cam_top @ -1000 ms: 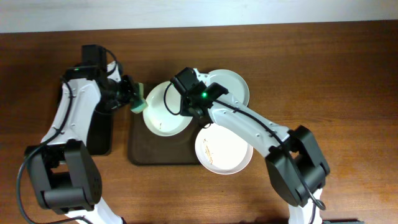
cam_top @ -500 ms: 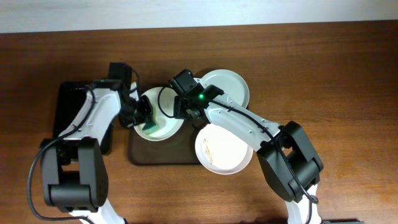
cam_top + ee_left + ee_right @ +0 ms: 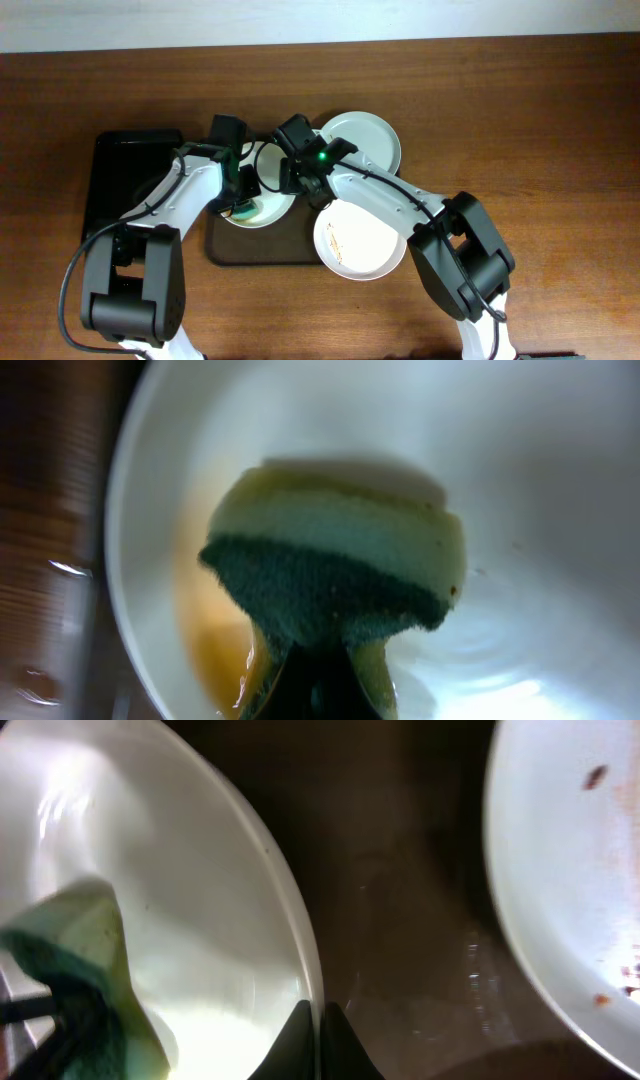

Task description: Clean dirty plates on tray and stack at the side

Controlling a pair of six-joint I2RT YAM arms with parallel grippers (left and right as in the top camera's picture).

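A white plate [image 3: 268,203] is held tilted over the dark brown tray [image 3: 260,245]. My right gripper [image 3: 297,175] is shut on its rim [image 3: 300,950]. My left gripper [image 3: 243,195] is shut on a green and yellow sponge [image 3: 340,565] pressed against the plate's inside [image 3: 520,480], where a brownish smear [image 3: 215,650] shows. The sponge also shows in the right wrist view [image 3: 85,970]. A second white plate [image 3: 358,240] with brown marks lies at the tray's right edge. A pale blue-green plate [image 3: 368,138] lies behind it.
A smaller black tray [image 3: 118,175] lies on the wooden table [image 3: 540,150] to the left of the brown tray. The marked plate's edge shows in the right wrist view [image 3: 560,870].
My left gripper has moved right with the sponge, from beside the plate's left edge onto its inside. My right gripper has kept holding the plate's rim.
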